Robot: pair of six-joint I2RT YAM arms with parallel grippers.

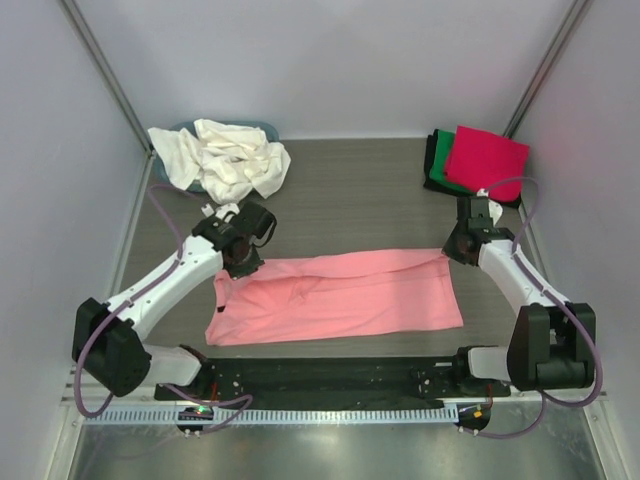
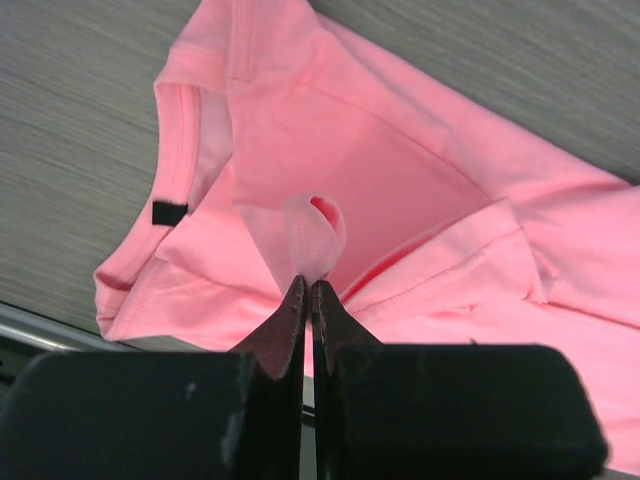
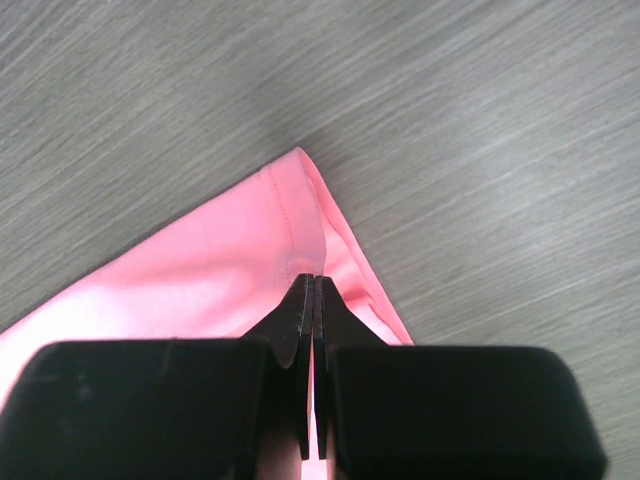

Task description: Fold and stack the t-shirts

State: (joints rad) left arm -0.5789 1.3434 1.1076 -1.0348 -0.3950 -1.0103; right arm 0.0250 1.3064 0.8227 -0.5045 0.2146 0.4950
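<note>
The pink shirt (image 1: pixel 340 295) lies as a long folded band across the middle of the bench (image 1: pixel 370 200), collar end to the left. The left pincer (image 2: pixel 308 288) is clamped tight on a small pinch of pink cloth just beside the collar. The right pincer (image 3: pixel 311 283) is closed on the hemmed corner at the band's right end. At the back left, crumpled white shirts (image 1: pixel 232 160) are heaped over a tub (image 1: pixel 262 127). At the back right, a folded red shirt (image 1: pixel 488 160) rests on a green shirt (image 1: pixel 443 168).
</note>
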